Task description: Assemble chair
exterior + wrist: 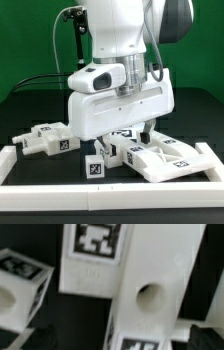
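Observation:
The chair parts lie loose on the black table. In the exterior view, a tagged white piece (45, 140) lies at the left, a small tagged block (97, 167) at the front, and a larger tagged panel (165, 158) at the right. My gripper (128, 138) hangs low over the middle parts. In the wrist view, a long white piece with a round hole (150, 294) and a tag at its end runs between my dark fingers (40, 336). My gripper (122, 336) is open, with a gap beside the piece. A second tagged piece (95, 258) and a block (18, 286) lie beside it.
Long white border rails (110, 187) run along the front and both sides of the work area. A green backdrop and cables stand behind the arm. The arm's hand hides the parts directly beneath it in the exterior view.

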`<act>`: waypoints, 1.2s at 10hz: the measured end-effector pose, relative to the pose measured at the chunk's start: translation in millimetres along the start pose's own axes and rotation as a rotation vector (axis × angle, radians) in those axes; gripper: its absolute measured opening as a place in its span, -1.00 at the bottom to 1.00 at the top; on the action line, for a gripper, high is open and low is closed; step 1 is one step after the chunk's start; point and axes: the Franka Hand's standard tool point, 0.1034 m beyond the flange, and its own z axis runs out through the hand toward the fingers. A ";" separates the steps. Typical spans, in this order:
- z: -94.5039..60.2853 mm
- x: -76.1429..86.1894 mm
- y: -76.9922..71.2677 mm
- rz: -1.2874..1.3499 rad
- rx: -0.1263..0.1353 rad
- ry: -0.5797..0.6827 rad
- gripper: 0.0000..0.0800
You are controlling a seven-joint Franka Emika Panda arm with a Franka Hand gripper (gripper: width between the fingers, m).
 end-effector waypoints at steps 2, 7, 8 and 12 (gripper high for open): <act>4.1 -6.1 0.0 0.004 0.003 -0.007 0.62; 4.9 -6.2 -0.1 0.005 0.004 -0.008 -0.06; 5.0 -7.9 2.2 0.011 0.002 -0.009 -0.26; -12.8 -1.8 -0.3 0.082 0.003 -0.017 -0.26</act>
